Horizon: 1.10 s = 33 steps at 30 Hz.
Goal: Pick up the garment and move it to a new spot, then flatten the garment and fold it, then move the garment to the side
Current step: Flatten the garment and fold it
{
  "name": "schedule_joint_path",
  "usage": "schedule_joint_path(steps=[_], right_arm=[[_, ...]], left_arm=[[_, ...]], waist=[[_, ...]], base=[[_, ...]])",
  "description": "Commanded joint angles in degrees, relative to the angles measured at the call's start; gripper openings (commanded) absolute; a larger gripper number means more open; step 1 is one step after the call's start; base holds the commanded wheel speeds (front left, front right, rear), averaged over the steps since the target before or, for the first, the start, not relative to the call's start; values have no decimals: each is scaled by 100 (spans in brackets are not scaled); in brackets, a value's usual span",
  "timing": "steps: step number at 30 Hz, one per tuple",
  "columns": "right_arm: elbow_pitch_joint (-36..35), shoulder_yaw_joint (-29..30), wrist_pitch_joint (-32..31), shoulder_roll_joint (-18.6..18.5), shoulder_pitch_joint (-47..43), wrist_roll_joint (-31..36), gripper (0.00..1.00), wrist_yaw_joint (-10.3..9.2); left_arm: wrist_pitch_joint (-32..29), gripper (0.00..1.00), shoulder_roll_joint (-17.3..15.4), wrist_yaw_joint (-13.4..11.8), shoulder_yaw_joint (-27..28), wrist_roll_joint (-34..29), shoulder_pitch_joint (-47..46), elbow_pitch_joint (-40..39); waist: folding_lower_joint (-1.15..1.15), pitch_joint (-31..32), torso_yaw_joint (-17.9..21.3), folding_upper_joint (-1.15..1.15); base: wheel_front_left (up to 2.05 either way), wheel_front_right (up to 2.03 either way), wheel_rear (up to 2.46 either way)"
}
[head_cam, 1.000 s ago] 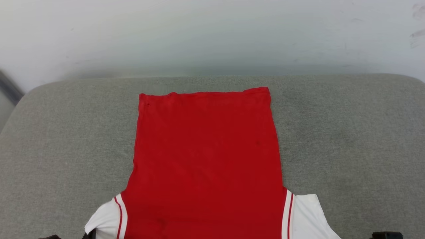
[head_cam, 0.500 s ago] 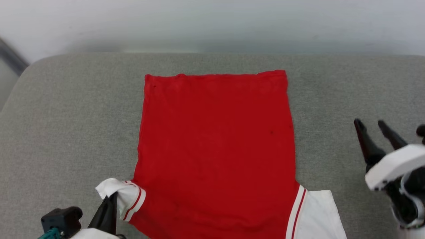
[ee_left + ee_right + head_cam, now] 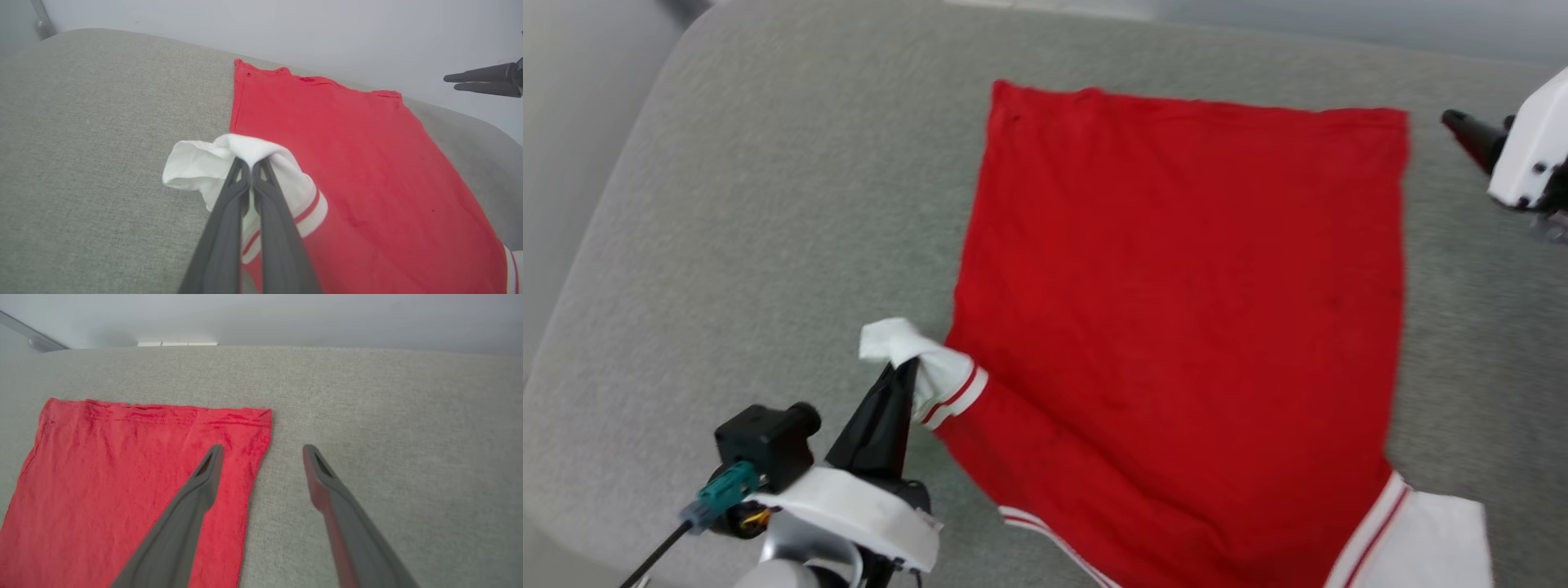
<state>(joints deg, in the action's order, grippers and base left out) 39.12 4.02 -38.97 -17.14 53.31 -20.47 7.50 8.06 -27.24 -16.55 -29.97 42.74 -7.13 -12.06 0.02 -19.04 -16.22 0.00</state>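
My left gripper point(image 3: 905, 369) is clamped tight, its two dark fingers point(image 3: 222, 237) pressed together at the tips with a pinch of the garment point(image 3: 245, 145) caught between them; the white left wrist point(image 3: 849, 506) sits just behind the fingers. My right gripper point(image 3: 263, 451) stands spread wide, fingers well apart and holding nothing, the white right wrist point(image 3: 1527, 155) behind them
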Motion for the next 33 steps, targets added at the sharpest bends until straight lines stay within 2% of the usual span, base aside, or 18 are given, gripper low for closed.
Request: schedule_joint_path(steps=[1, 6, 9, 13, 14, 15, 17, 21, 25, 30, 33], right_arm=[[199, 18, -128, -52, 155, 81, 100, -2], [908, -3, -411, -188, 695, 411, 100, -2], [1270, 49, -448, -167, 800, 515, 100, -2], [1937, 140, -833, -64, 640, 672, 100, -3], [2020, 105, -888, -30, 647, 694, 41, -4], [2113, 81, -965, -32, 637, 726, 0, -3], [2280, -25, -1115, -36, 571, 758, 0, -3], [2289, -22, -856, -35, 604, 673, 0, -1], [2223, -80, -514, -22, 691, 567, 0, -2], [1877, -521, -238, -127, 530, 417, 0, -2], [1431, -904, -39, -239, 132, 135, 0, -3]], left_arm=[[31, 0, 63, 72, -53, -37, -144, 56], [147, 0, 315, 350, -240, -80, -524, 365], [223, 0, 415, 456, -296, -41, -616, 535], [305, 0, 499, 543, -294, 10, -640, 734], [326, 0, 510, 559, -290, 17, -646, 760], [332, 0, 515, 583, -286, 21, -657, 791], [341, 0, 514, 630, -298, 26, -698, 869], [340, 0, 446, 637, -262, 31, -725, 966], [313, 0, 325, 530, -174, 87, -525, 1015], [283, 0, 196, 390, -64, 156, -302, 980], [253, 0, 61, 254, 57, 238, -79, 951]], waist=[[-2, -396, -439, 0], [-2, -678, -765, 0], [-2, -777, -834, 0], [-2, -801, -837, 0], [-2, -804, -836, 0], [-2, -797, -836, 0], [-2, -734, -844, 0], [-2, -510, -780, 0], [-2, -125, -585, 0], [-2, 267, -293, 0], [-2, 534, -5, 0]], base=[[0, 0, 0], [0, 0, 0], [0, 0, 0], [0, 0, 0], [0, 0, 0], [0, 0, 0], [0, 0, 0], [0, 0, 0], [0, 0, 0], [0, 0, 0], [0, 0, 0]])
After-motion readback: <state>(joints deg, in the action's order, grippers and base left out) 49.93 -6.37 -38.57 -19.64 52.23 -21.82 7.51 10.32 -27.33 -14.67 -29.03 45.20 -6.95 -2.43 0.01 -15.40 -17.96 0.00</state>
